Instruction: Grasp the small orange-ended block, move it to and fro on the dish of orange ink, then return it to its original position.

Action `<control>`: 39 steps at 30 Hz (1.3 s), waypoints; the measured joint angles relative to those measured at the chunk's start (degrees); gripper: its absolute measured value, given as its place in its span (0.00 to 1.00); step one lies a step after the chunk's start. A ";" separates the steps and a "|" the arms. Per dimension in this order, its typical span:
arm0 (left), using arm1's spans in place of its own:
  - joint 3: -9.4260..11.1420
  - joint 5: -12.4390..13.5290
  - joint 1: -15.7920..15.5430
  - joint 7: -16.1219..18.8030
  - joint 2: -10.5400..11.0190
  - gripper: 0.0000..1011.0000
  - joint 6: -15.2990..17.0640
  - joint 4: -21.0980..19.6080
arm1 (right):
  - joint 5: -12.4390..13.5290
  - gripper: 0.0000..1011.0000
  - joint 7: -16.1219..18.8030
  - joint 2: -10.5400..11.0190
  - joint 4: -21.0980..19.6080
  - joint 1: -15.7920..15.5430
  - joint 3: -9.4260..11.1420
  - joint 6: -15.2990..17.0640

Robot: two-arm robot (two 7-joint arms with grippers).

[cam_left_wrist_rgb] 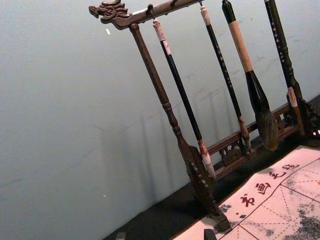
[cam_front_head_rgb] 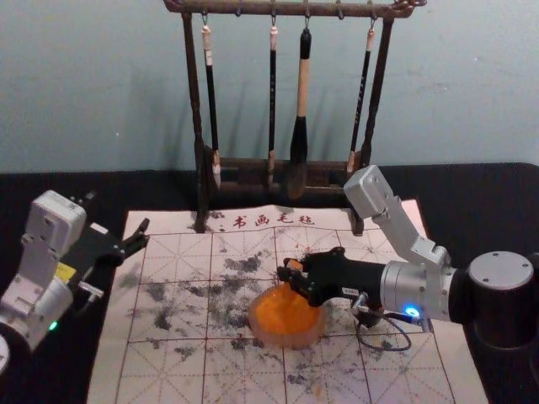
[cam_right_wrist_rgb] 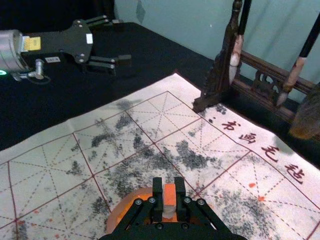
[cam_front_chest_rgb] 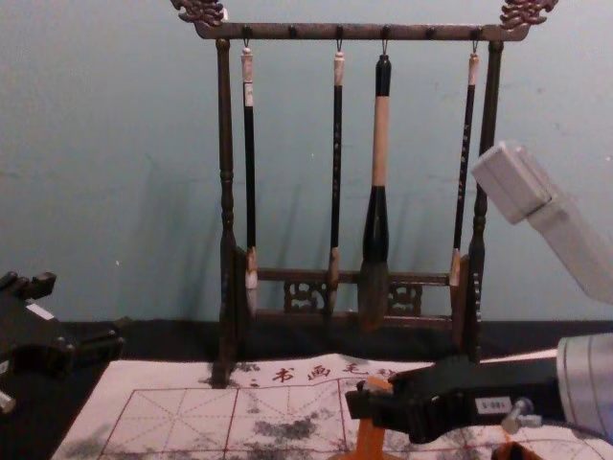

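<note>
Two fingertips of my right end effector [cam_front_head_rgb: 292,271] are gripping the small orange-ended block [cam_right_wrist_rgb: 170,194], standing only its width apart. I am holding it over the twelve o'clock side of the dish of orange ink [cam_front_head_rgb: 288,342], my arm reaching in from three o'clock; whether it is touching the ink, I cannot tell. The dish is sitting on the printed sheet [cam_front_head_rgb: 168,374]. Toward ten o'clock from it, my left end effector [cam_front_head_rgb: 118,211] is idling, wide open and empty. Beyond, at twelve o'clock, the rack [cam_front_head_rgb: 195,101] is holding four brushes.
</note>
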 joint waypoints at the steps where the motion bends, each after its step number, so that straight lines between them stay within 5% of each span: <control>1: 0.00 0.00 0.00 0.00 0.00 1.00 0.00 0.00 | -0.11 0.04 -0.13 -0.03 0.24 0.09 -0.08 0.00; 19: 0.00 0.00 0.00 0.00 0.00 1.00 0.00 0.00 | -2.02 0.04 -1.11 -1.70 3.08 1.29 -0.78 -1.05; 39: 0.00 0.00 0.00 0.00 0.00 1.00 0.00 0.00 | -2.41 0.04 -1.18 -0.31 0.85 -0.22 0.50 -0.96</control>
